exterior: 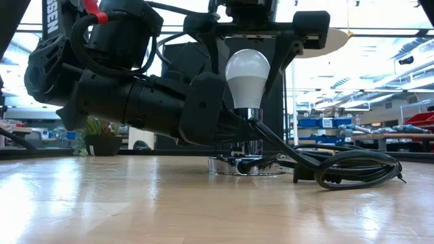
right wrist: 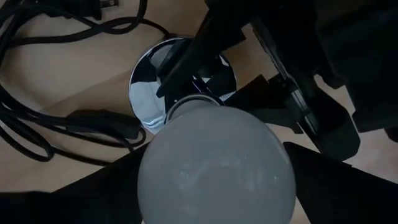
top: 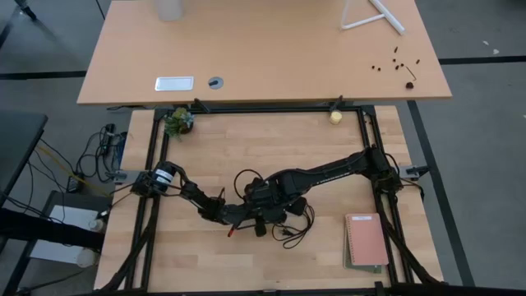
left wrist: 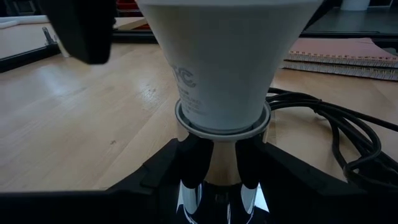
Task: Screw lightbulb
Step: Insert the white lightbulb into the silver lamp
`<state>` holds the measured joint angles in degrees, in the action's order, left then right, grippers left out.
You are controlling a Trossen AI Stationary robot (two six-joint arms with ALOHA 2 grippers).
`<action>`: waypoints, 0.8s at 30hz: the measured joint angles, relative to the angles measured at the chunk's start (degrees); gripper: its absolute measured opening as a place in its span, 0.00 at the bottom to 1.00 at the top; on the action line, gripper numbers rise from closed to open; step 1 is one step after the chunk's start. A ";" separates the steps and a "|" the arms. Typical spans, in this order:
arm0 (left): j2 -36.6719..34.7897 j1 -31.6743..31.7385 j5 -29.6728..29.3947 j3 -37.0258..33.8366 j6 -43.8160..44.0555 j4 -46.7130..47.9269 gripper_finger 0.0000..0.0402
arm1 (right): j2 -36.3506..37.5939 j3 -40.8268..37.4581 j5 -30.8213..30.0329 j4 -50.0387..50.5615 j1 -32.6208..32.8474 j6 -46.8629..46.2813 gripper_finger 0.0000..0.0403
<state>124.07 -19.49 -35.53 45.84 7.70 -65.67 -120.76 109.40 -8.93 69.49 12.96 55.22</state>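
Observation:
The white lightbulb (exterior: 247,71) stands upright with its screw base in the chrome socket (exterior: 248,115). The socket rises on a stem from a round silvery disc (right wrist: 146,93) that rests flat on the table, its black cord (exterior: 346,166) coiled beside it. My right gripper (exterior: 247,68) comes down from above and is open around the bulb's dome (right wrist: 214,168). My left gripper (left wrist: 217,168) reaches in level from the table's left and is shut on the socket's stem just under the bulb. In the high view both grippers meet at the table's middle (top: 261,204). My left gripper pinches the socket's chrome stem (left wrist: 214,186) between its two fingers (left wrist: 189,158), just below the collar under the bulb. The fingers lie level, from the table's left, across the upright stem. The socket stays upright with its disc on the table. My right gripper has the lightbulb's wide dome (exterior: 230,68) between its two open fingers (exterior: 218,47), one on each side. The fingers point down from above. The bulb stands upright in the socket, held over the table by the stem.
A pink notebook (top: 366,240) lies at the near right. A small potted plant (top: 178,122) and a yellowish ball (top: 336,117) sit at the far edge. Black frame rails (top: 150,164) border the table. A second table (top: 263,57) stands beyond.

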 joint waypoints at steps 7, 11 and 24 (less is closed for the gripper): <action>0.00 -0.01 0.02 0.00 -0.09 0.00 0.46 | 0.00 0.00 0.02 0.00 0.58 -0.94 0.85; 0.00 0.00 0.04 0.00 -0.04 -0.02 0.46 | 0.00 0.00 1.13 0.01 0.56 -2.41 0.80; 0.00 0.00 0.13 0.00 0.02 -0.02 0.46 | -0.01 0.00 2.94 -0.20 0.09 -11.61 0.69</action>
<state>124.07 -19.49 -35.40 45.84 7.73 -65.69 -120.77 109.40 -5.99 69.29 13.05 43.61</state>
